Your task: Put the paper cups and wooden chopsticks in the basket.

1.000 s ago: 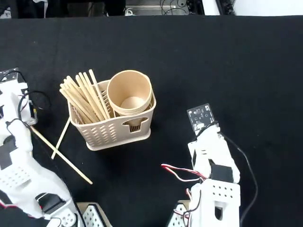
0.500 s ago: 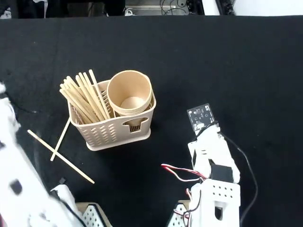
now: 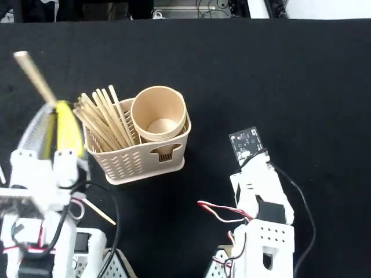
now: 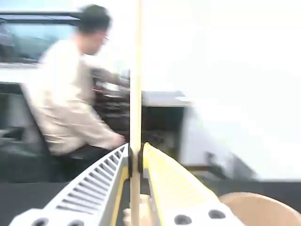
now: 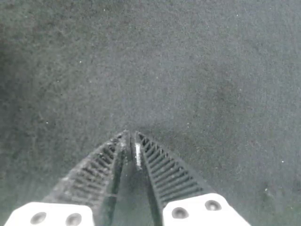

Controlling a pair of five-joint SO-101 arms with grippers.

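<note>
The beige basket (image 3: 139, 161) stands on the black table and holds stacked paper cups (image 3: 158, 113) and a bundle of wooden chopsticks (image 3: 104, 119). My left gripper (image 3: 55, 119) is raised just left of the basket, shut on one chopstick (image 3: 35, 76) that sticks up and away from it. In the left wrist view that chopstick (image 4: 136, 84) runs upright between the fingers of the left gripper (image 4: 135, 149), with a cup rim (image 4: 263, 207) below. Another chopstick (image 3: 101, 214) lies on the table, partly hidden by the left arm. My right gripper (image 5: 130, 137) is shut and empty over bare table.
The right arm (image 3: 258, 194) rests at the front right, a hand's width from the basket. The black table (image 3: 278, 81) stretches open behind and to the right. Arm bases and cables crowd the front edge.
The left arm has swung up from the table's left front and now holds a chopstick beside the basket. One fewer chopstick shows on the table. The right arm has not moved.
</note>
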